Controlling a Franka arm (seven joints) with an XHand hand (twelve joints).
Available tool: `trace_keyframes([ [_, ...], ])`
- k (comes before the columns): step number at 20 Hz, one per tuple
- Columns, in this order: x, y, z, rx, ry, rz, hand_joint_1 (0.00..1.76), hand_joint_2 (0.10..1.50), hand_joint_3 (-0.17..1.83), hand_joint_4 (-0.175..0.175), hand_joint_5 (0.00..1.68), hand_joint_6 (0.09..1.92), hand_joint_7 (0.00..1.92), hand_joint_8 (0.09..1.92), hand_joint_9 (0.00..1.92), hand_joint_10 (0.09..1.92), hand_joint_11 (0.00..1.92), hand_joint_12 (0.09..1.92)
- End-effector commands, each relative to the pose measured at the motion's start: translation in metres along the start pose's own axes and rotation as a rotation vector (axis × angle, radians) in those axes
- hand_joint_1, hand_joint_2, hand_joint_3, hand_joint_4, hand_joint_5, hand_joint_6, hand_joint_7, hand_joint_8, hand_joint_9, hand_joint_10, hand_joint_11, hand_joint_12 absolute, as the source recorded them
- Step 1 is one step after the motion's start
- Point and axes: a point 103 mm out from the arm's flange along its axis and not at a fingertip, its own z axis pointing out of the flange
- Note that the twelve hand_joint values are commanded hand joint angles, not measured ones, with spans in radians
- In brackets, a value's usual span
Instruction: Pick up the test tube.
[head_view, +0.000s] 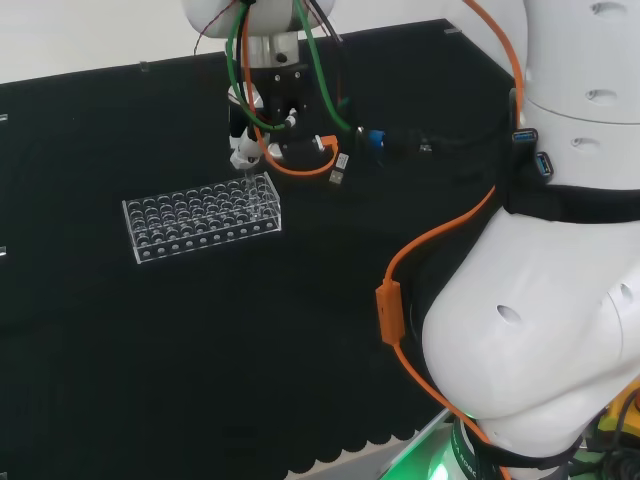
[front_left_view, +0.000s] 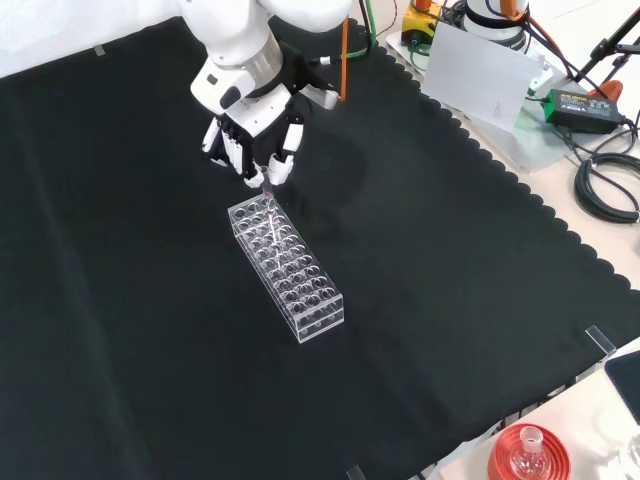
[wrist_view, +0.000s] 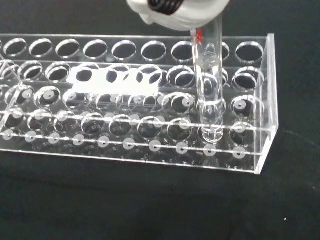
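A clear plastic test tube rack (head_view: 200, 215) (front_left_view: 290, 265) (wrist_view: 265, 100) with several rows of holes lies on the black cloth. One clear test tube (wrist_view: 210, 90) stands upright in a hole near the rack's end, its bottom still low in the rack. In the head view the tube (head_view: 243, 182) shows faintly under the hand. The black and white hand (head_view: 245, 150) (front_left_view: 250, 140) (wrist_view: 175, 10) hangs right above that end of the rack, fingers curled downward around the tube's (front_left_view: 268, 212) top. The tube's upper end is hidden behind the hand.
The arm's white links (head_view: 540, 300) and an orange cable (head_view: 395, 310) stand at the head view's right. In the front view a red ribbed stand with a flask (front_left_view: 528, 452) sits past the cloth's near right edge; a power adapter (front_left_view: 575, 105) and cables lie at the far right.
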Motion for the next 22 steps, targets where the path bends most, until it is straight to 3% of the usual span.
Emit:
trace_keyframes([
  [1, -0.004, -0.009, -0.018, -0.017, -0.01, -0.004, 1.41, 0.99, -0.01, -0.175, 1.2, 0.63, 1.34, 0.68, 1.17, 0.48, 0.48, 1.37],
  [22, 0.002, -0.03, -0.091, -0.093, -0.059, -0.029, 1.41, 0.98, -0.01, -0.175, 1.23, 0.56, 1.38, 0.61, 1.22, 0.4, 0.48, 1.36],
])
